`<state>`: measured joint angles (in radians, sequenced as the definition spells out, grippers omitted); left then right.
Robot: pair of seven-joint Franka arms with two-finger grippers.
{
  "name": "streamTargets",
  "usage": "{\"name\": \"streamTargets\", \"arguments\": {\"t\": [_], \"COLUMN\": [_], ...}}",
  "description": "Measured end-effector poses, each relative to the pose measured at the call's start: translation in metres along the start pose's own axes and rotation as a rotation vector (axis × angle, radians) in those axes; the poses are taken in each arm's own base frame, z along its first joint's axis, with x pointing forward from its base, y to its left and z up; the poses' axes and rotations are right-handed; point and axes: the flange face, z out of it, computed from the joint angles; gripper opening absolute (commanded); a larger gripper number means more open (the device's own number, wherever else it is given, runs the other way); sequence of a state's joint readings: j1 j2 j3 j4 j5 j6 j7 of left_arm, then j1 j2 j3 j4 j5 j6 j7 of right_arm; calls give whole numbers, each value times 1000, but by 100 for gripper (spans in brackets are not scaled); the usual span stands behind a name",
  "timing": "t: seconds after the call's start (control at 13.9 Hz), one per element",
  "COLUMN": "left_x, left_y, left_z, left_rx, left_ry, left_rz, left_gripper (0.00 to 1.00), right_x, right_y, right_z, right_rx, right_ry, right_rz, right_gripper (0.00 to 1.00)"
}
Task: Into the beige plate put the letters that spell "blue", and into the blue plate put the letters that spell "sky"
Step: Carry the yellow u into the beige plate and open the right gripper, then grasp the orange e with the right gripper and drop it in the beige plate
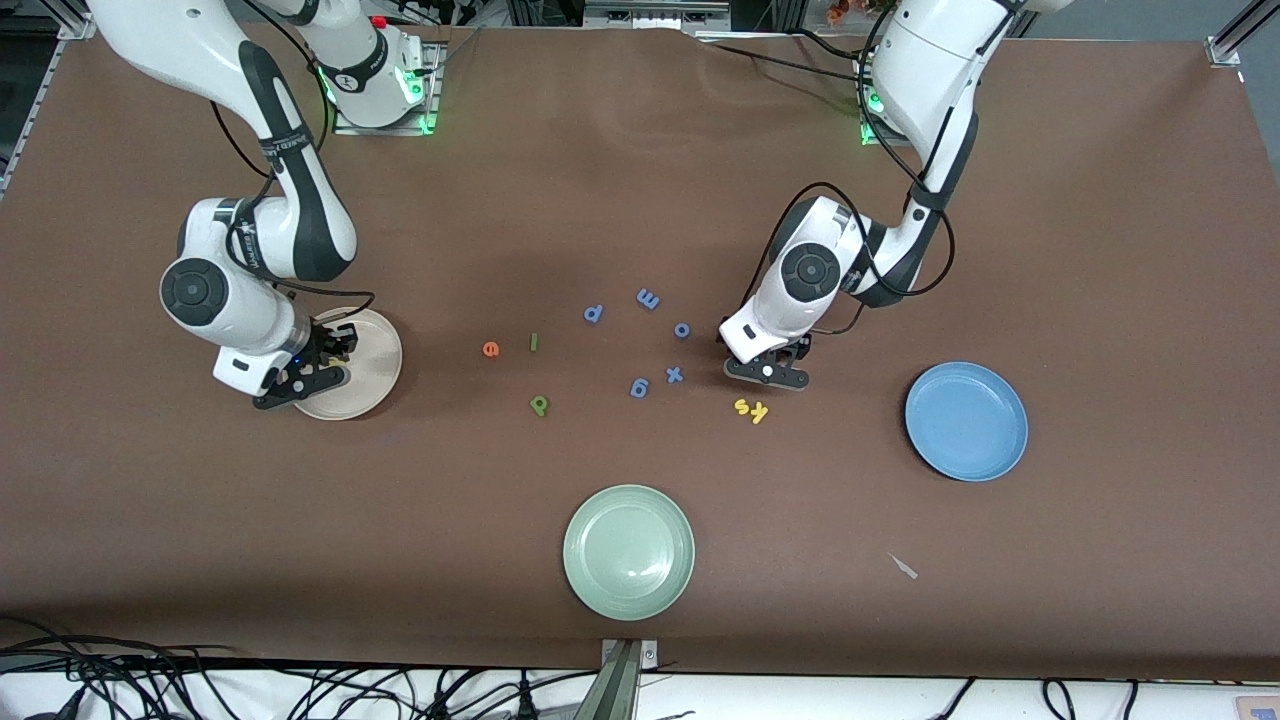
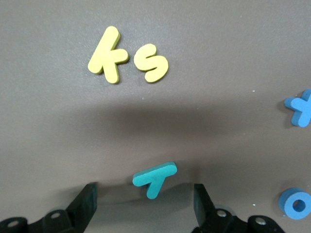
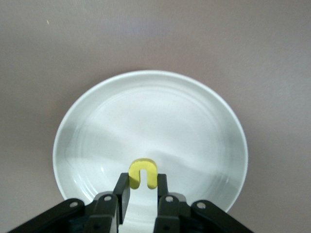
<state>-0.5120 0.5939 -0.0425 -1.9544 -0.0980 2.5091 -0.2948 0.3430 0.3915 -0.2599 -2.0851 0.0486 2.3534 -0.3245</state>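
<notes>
right pincer [image 3: 142,191] grasping yellow u [image 3: 143,173] over beige plate [image 1: 380,385], unreleased | left pincer [image 2: 146,201] released around teal y [image 2: 154,178] | blue plate [image 1: 990,450], 3 o'clock, empty | eleven letters left

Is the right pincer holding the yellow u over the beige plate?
Yes, the right pincer grips the yellow u above the beige plate.

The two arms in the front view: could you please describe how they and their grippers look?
Both arms have glossy white shells with dark grey joint bands and round dark caps, and black cables loop alongside. Green lights glow at the bases. The left gripper and the right gripper are black with angular black jaws.
</notes>
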Motion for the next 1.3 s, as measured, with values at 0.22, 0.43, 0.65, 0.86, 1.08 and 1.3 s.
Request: {"name": "streamTargets", "arguments": {"t": [0.22, 0.43, 0.65, 0.86, 1.08, 1.3], "left_x": [0, 0, 0, 0, -1, 0], "left_y": [0, 2, 2, 4, 6, 5], "left_z": [0, -1, -2, -3, -4, -5], "left_rx": [0, -1, -2, -4, -6, -6], "left_ry": [0, 2, 3, 6, 8, 9], "left_rz": [-1, 3, 4, 7, 9, 7], "left_gripper": [54, 49, 39, 26, 17, 16], "right_x": [2, 13, 27, 35, 39, 44], "right_y": [-9, -38, -82, -129, -153, -176], "right_z": [-2, -13, -21, -24, -20, -3], "right_rx": [11, 37, 59, 82, 90, 92], "right_ry": [10, 39, 57, 66, 80, 97], "right_rz": [15, 73, 158, 236, 297, 330], "right_gripper": [100, 100, 100, 100, 100, 100]}}
